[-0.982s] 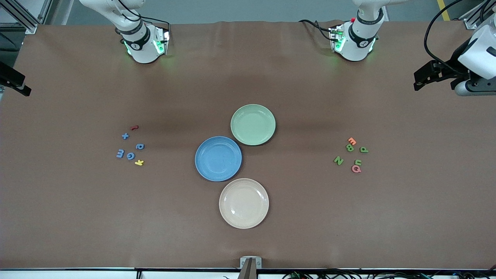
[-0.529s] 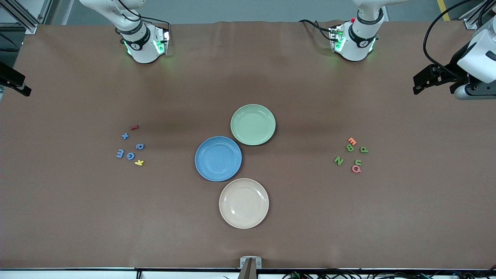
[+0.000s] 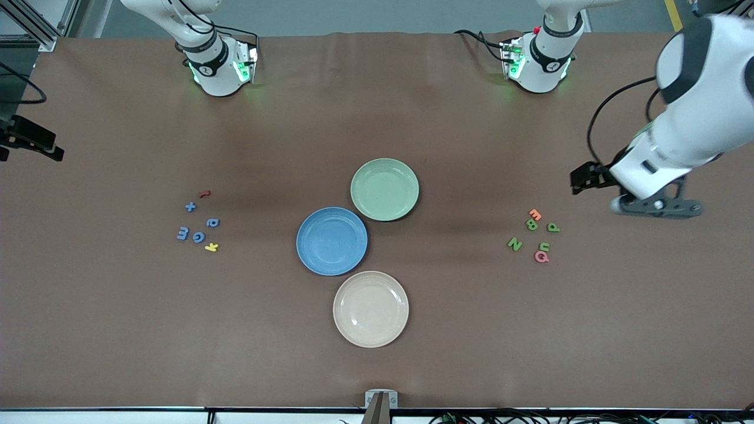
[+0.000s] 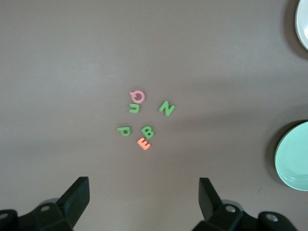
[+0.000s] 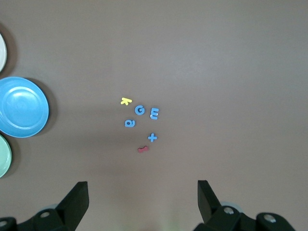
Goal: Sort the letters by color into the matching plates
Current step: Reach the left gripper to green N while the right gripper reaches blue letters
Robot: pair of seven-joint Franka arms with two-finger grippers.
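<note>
Four blue letters (image 3: 198, 237) lie toward the right arm's end of the table and show in the right wrist view (image 5: 139, 110). Four green letters (image 3: 532, 224) lie toward the left arm's end and show in the left wrist view (image 4: 147, 132). The blue plate (image 3: 331, 241) and the pale green plate (image 3: 384, 189) touch at mid-table, both empty. My left gripper (image 4: 144, 202) is open and empty, in the air over bare table beside the green letters (image 3: 655, 207). My right gripper (image 5: 143, 202) is open and empty, high beside the blue letters.
A cream plate (image 3: 370, 308) sits nearer the front camera than the blue plate. A red letter (image 3: 204, 194) and a yellow letter (image 3: 211, 247) lie among the blue ones. An orange letter (image 3: 535, 214) and a pink letter (image 3: 541, 257) lie among the green ones.
My left arm has swung in from the table's end toward the green letters. My right arm has shifted slightly in over its end. No letters or plates moved.
</note>
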